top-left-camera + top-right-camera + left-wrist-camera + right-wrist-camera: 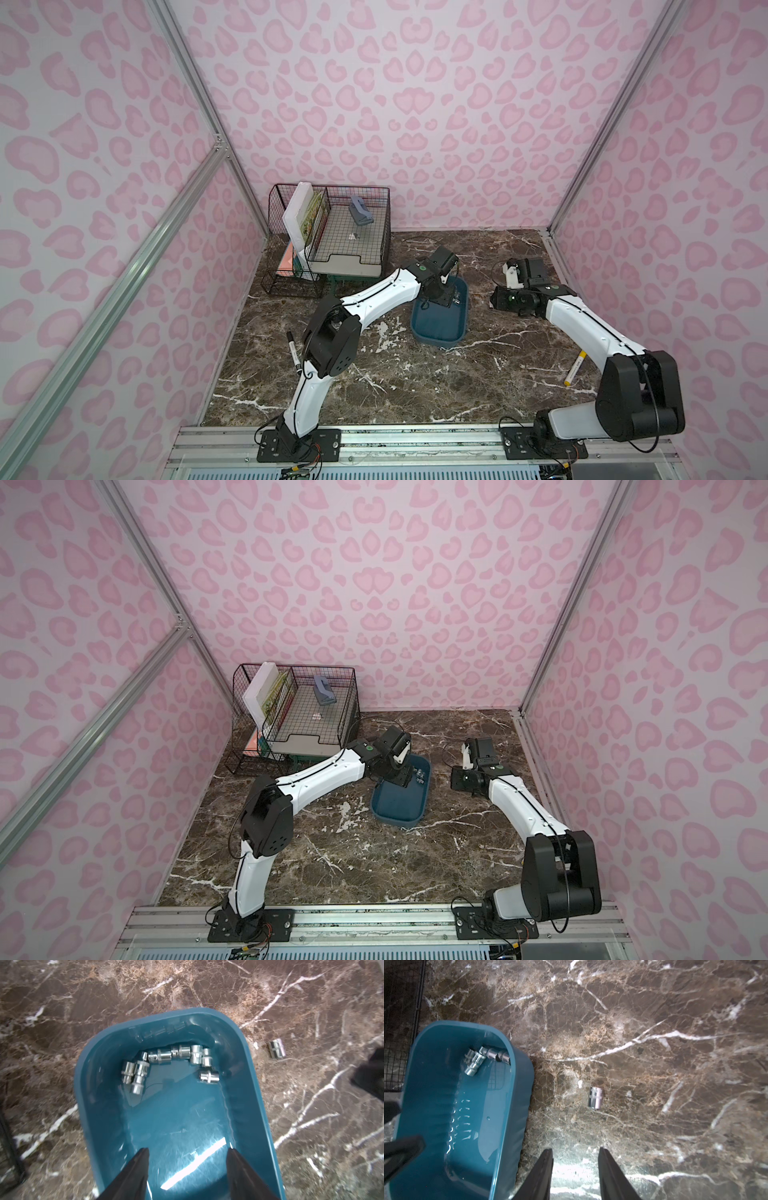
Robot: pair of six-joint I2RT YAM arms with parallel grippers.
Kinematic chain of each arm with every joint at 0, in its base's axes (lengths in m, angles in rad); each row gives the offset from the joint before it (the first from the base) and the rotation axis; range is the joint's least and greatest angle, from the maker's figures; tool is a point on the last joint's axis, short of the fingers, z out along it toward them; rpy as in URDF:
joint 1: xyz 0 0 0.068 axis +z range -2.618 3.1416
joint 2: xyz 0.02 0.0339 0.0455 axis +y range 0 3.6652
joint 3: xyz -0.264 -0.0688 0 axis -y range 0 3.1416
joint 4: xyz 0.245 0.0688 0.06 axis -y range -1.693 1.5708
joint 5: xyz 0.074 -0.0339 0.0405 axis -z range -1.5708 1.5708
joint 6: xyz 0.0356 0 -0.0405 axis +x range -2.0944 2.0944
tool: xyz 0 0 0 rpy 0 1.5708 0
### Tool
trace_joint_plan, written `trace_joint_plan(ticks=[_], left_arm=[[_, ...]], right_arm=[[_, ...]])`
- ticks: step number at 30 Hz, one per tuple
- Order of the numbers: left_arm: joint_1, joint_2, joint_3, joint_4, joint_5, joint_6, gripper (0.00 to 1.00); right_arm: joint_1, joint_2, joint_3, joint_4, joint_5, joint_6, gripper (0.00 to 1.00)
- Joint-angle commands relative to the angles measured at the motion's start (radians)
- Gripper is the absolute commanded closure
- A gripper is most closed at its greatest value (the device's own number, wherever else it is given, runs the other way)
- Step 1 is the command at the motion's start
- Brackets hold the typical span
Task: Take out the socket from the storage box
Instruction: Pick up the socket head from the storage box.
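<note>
Storage box: on the counter, between the two arms, just off the wire rack.

Socket cluster: a curved run of chrome pieces, touching one another, against the box's end wall farthest from the robot. Loose socket: on the box floor just short of that run, lying on its side, near the box's side wall. Counter socket: outside the box, near its side wall, not touching it.

Left gripper: over the box, above bare box floor, jaws spread with nothing between them. Right gripper: outside the box, over the counter on the counter socket's side, jaws parted, empty.

Step in hand, as I read it: the left arm is lining up a pick inside the box. Most of the sockets are not yet out.

Doing it well:
- Take the loose socket; it has the most room around it.
- Set the jaws across its barrel, not end to end. Chrome and round, so it will likely roll if nudged off-centre.
- Mind the box's side wall; the finger on that side has little room.
- Close low, near the box floor.
- Lift above the box rim before moving sideways, and set it down apart from the counter socket.
</note>
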Motion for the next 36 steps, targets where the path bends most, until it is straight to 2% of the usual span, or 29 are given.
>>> trace_joint_plan(ticks=[1, 7, 14, 21, 36], left_arm=[[0.011, 0.049, 0.048, -0.021, -0.004, 0.012, 0.40], [0.028, 0.134, 0.127, -0.048, -0.116, 0.034, 0.41], [0.048, 0.206, 0.203, -0.075, -0.145, 0.071, 0.53], [0.047, 0.257, 0.242, -0.087, -0.139, 0.074, 0.59], [0.040, 0.302, 0.243, -0.068, -0.120, 0.058, 0.60]], right_arm=[[0.001, -0.024, -0.025, 0.018, -0.023, 0.009, 0.58], [0.000, -0.047, -0.068, 0.038, -0.038, 0.008, 0.59], [0.001, -0.043, -0.082, 0.043, -0.037, 0.004, 0.59], [0.001, -0.035, -0.088, 0.055, -0.042, 0.008, 0.60], [0.001, -0.032, -0.089, 0.060, -0.042, 0.010, 0.60]])
